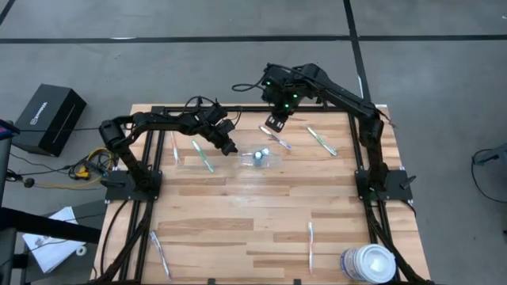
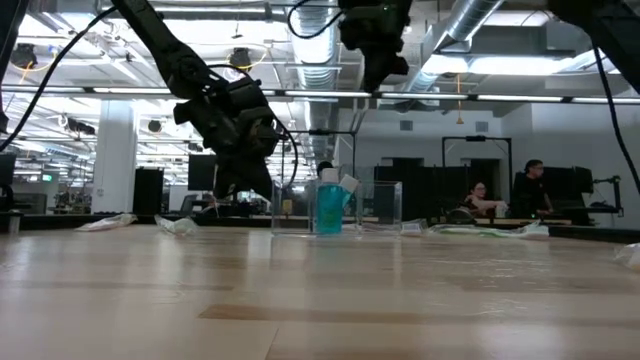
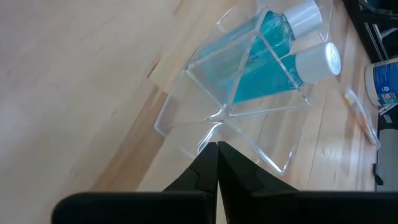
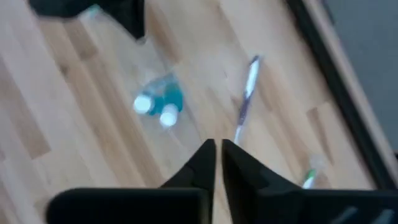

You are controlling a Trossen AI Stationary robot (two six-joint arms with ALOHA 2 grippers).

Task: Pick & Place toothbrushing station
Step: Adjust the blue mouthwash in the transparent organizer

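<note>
High view showed the clear container (image 1: 261, 157) standing upright on the desk (image 1: 238, 229) near the middle of its far half, with two small bottles of teal liquid inside. The left gripper (image 1: 230, 148) sat low just beside the container, jaws pressed together and empty. The right gripper (image 1: 276, 123) hung above, toward the far edge, jaws nearly closed and empty. Toothbrushes lay scattered: a green one (image 1: 203, 156), one (image 1: 322, 141) toward the right edge, another (image 1: 310, 242) near the front edge.
</note>
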